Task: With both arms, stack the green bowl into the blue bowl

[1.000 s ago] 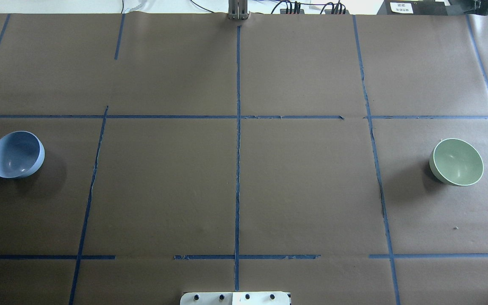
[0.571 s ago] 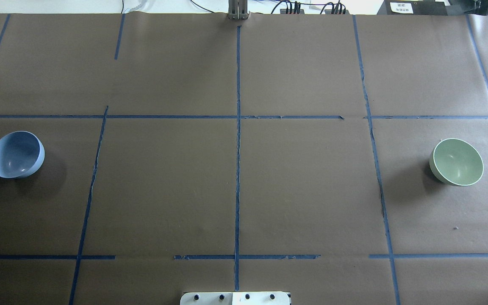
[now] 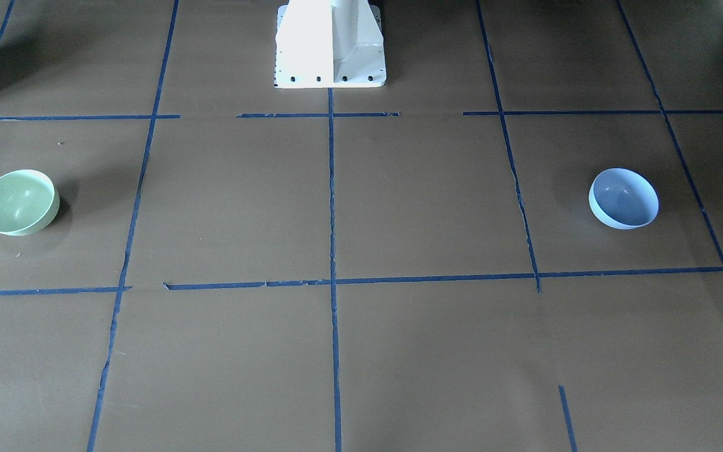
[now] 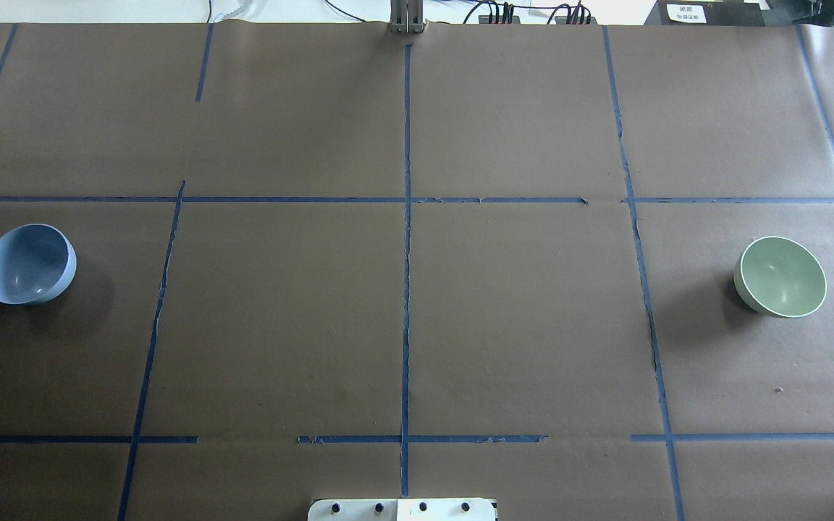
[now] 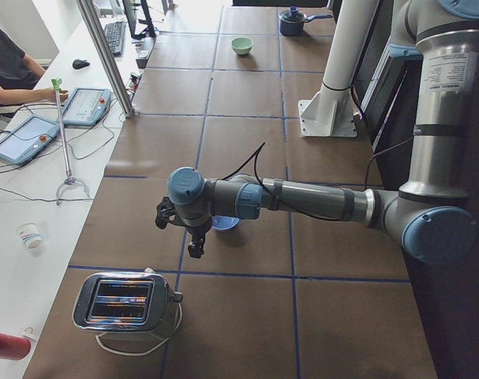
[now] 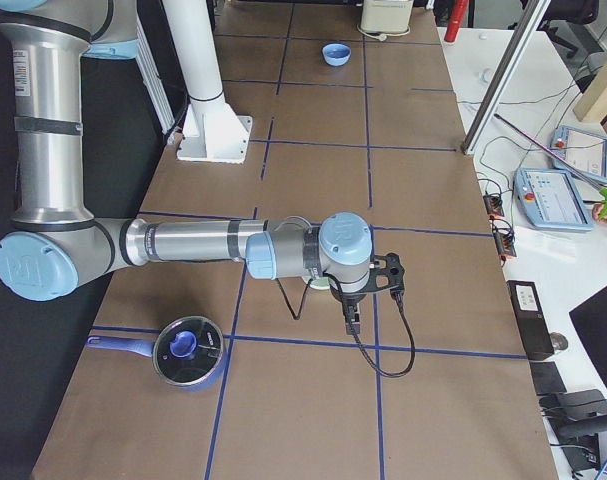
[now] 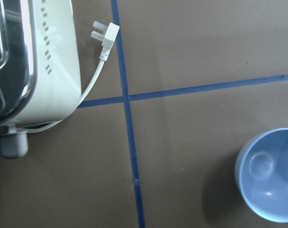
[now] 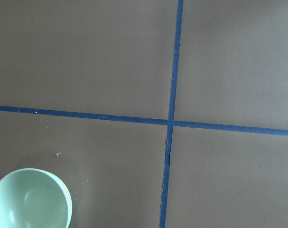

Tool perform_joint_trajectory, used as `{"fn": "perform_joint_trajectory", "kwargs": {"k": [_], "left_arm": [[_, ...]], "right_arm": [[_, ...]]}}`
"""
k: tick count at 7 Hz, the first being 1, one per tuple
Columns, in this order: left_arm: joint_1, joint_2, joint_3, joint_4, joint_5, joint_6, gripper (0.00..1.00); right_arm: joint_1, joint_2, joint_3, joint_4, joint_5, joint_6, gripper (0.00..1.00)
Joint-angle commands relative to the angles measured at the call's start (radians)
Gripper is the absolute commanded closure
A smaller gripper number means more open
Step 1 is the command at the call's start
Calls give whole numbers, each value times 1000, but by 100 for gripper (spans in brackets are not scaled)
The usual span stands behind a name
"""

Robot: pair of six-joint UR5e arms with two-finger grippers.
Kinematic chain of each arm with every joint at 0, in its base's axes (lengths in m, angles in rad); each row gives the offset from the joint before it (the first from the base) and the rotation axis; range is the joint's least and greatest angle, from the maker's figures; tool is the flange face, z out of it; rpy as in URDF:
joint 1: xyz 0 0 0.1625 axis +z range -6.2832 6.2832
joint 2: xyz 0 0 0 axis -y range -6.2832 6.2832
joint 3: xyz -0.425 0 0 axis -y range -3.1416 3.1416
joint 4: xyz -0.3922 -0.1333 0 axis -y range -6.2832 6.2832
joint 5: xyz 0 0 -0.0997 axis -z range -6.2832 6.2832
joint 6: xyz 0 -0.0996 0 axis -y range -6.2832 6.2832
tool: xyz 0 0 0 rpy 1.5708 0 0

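Note:
The green bowl (image 4: 781, 276) stands upright at the table's right end; it also shows in the front view (image 3: 18, 202) and at the lower left of the right wrist view (image 8: 30, 199). The blue bowl (image 4: 28, 263) stands at the left end, also in the front view (image 3: 624, 198) and the left wrist view (image 7: 269, 175). My left gripper (image 5: 194, 246) hangs above the table beside the blue bowl (image 5: 226, 224). My right gripper (image 6: 353, 312) hangs beside the green bowl (image 6: 318, 283), which the arm mostly hides. Both grippers show only in the side views, and both are open.
A toaster (image 5: 125, 300) with a loose white plug (image 7: 106, 35) stands at the left end past the blue bowl. A lidded blue pot (image 6: 188, 352) sits at the right end near the green bowl. The white pedestal (image 3: 330, 44) stands at the near middle edge.

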Motion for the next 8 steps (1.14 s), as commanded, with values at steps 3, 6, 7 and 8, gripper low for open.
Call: {"fn": "perform_joint_trajectory", "kwargs": {"k": [3,6,7,8], "left_arm": [[224,96,94,-556,6,-568,1],[366,67,178,-769,118,-824,5],[370,67,179,-769,118,-825,8],[383,67,182,-768,120,-825,9]], "right_arm": [[-5,-13,-7,11,-1,0,0],[-5,-11,0,11,4,0,0],[-5,-5,2,13,4,-3,0],[-5,-4,0,13,4,-8,0]]}}
